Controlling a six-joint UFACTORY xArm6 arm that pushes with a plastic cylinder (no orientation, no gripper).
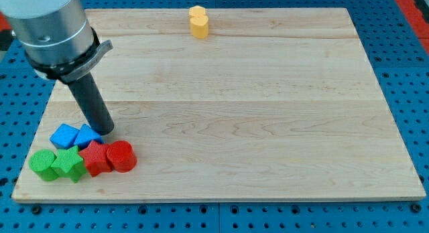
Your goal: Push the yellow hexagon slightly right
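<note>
Heading: from lower left toward yellow hexagon [198, 22] at top centre
Tip: my tip [105, 130] bare, holding nothing, beside blue blocks [75, 136]
Approach: hexagon's left face, short nudge

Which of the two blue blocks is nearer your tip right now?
The right-hand blue block, touching my tip at the cluster's top. The other blue block lies farther to the view's left.

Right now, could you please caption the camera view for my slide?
My tip rests by the blue blocks at the board's lower left, far from the yellow block at its top edge.
</note>
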